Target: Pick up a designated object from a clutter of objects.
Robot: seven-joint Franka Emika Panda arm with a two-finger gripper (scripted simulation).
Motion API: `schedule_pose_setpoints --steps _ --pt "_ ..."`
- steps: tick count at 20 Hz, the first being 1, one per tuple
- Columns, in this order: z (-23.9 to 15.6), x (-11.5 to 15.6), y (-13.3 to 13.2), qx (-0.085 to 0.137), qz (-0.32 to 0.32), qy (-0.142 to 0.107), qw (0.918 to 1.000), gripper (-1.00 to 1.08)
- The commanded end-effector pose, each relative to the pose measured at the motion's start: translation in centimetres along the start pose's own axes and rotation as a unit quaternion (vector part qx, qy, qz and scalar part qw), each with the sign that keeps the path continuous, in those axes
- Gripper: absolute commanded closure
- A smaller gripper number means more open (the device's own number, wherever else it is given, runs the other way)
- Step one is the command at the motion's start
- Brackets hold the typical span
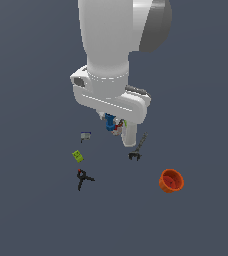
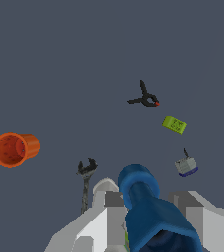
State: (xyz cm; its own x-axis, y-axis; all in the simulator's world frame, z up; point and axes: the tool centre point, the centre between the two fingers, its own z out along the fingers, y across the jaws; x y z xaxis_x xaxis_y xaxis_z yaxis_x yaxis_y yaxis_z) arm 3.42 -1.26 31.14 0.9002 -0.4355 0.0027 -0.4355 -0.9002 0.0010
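Blue piece (image 2: 148, 211) gripped between closed fingers (image 2: 115, 199), seemingly lifted clear of the desk (image 1: 36, 215), above the wrench (image 2: 86, 182). Probably only holding remains.

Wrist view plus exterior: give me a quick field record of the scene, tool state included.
tool: shut on blue piece
blue piece: held between the fingers, close to the wrist camera
orange bowl: standing upright
green box: between grey block and black clamp
grey block: near green box
black clamp: lying flat
wrench: lying flat
surface: dark grey
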Motion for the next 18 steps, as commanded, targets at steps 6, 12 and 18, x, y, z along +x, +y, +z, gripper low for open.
schedule_pose_setpoints --steps 6,12,18 --pt "-4.5 2.3 -1.9 0.0 0.0 -0.001 1.0 1.08" --pt "-7.6 4.0 -3.2 0.0 0.0 -0.001 1.0 1.08" --pt "-10.2 5.4 -4.4 0.0 -0.001 -0.001 1.0 1.08"
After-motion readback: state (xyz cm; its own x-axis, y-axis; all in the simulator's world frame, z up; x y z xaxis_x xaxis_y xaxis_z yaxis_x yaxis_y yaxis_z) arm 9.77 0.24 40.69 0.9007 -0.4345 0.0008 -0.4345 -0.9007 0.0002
